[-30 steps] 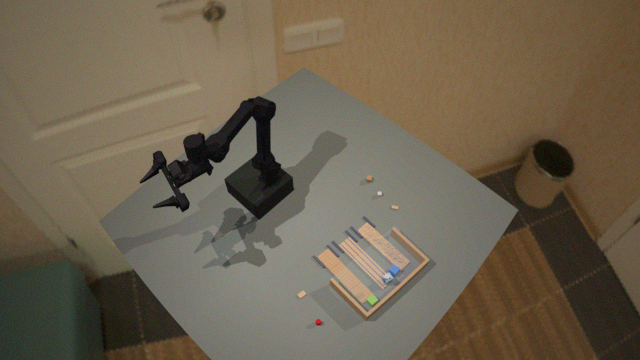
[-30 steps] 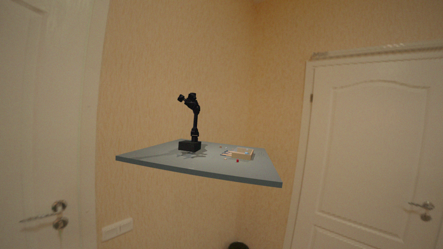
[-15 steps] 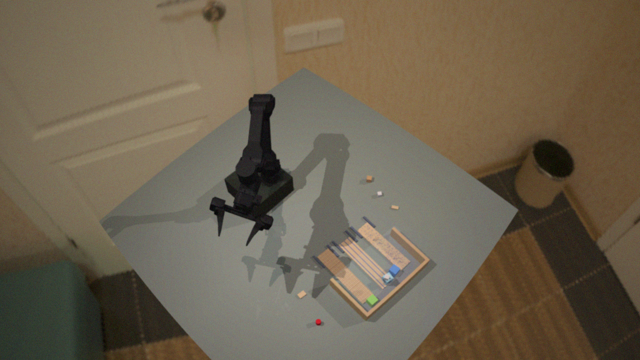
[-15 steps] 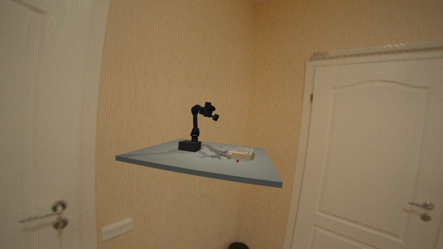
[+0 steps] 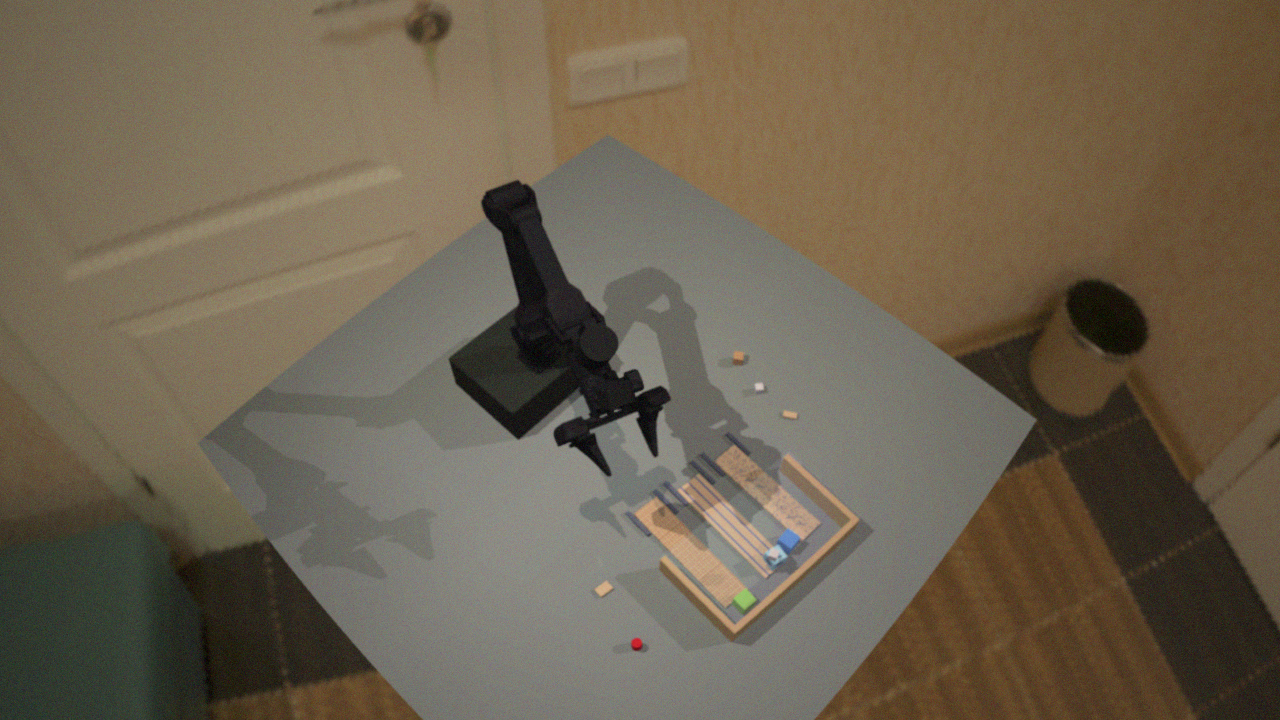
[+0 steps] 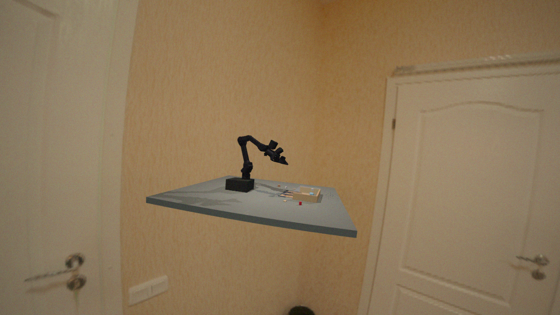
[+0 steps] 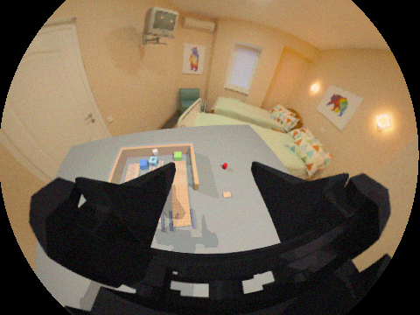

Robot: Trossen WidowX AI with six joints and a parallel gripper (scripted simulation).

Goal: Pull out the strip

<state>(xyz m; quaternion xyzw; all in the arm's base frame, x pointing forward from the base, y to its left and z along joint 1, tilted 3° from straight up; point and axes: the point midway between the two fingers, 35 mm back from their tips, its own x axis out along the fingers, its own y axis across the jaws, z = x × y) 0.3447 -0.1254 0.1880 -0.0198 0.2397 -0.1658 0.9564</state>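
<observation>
My gripper (image 5: pixel 632 463) (image 6: pixel 287 163) (image 7: pixel 213 166) is open and empty, high above the table, short of the strips' handle ends. The light blue cube with a pale marking (image 5: pixel 775 556) (image 7: pixel 153 161) appears to be the labelled cube. It sits at the far end of the striped strip (image 5: pixel 726 522). A small white piece (image 7: pixel 155 151) shows behind or above it; I cannot tell which. A blue cube (image 5: pixel 788 540) (image 7: pixel 143 164) is beside it, near the speckled strip (image 5: pixel 769 490). A green cube (image 5: pixel 744 600) (image 7: pixel 178 156) is at the end of the finely lined strip (image 5: pixel 693 555) (image 7: pixel 180 197).
A wooden-walled tray (image 5: pixel 796 575) (image 6: pixel 305 197) (image 7: pixel 195 175) surrounds the far ends, with its handle side open. Dark handles (image 5: pixel 638 523) stick out there. A red piece (image 5: pixel 636 643) (image 6: pixel 300 203) (image 7: pixel 225 166) and a tan block (image 5: pixel 604 588) (image 7: pixel 227 194) lie outside, as does an orange cube (image 5: pixel 738 357).
</observation>
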